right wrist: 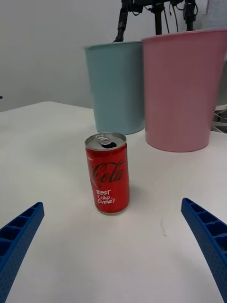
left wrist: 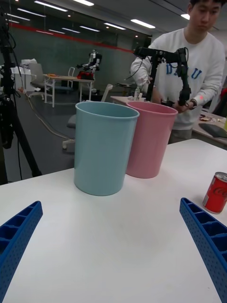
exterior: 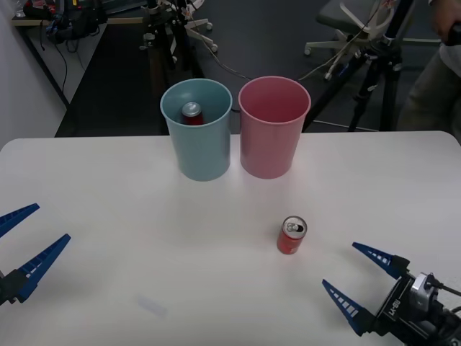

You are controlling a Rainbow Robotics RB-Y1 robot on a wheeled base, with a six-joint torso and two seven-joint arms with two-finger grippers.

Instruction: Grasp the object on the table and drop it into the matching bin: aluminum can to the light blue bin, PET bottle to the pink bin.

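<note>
A small red aluminum can (exterior: pixel 291 236) (right wrist: pixel 108 173) (left wrist: pixel 216 192) with a silver top stands upright on the white table (exterior: pixel 108 216), right of centre. My right gripper (exterior: pixel 359 279) (right wrist: pixel 113 251) is open, low at the front right, a short way from the can, which sits ahead between its blue fingers. At the front left edge my left gripper (exterior: pixel 20 240) (left wrist: pixel 111 246) is open and holds nothing. The light blue bin (exterior: pixel 197 130) (right wrist: pixel 117 87) (left wrist: pixel 103 147) and the pink bin (exterior: pixel 273 126) (right wrist: pixel 183 90) (left wrist: pixel 149 137) stand side by side at the table's back. Another red can (exterior: pixel 191 113) lies inside the light blue bin.
Behind the table are tripods (exterior: pixel 371 65), an office chair (exterior: pixel 346 21) and cables on a dark floor. A person stands off the back right corner, touching nothing on the table. A faint smudge (exterior: pixel 153 306) marks the tabletop at the front.
</note>
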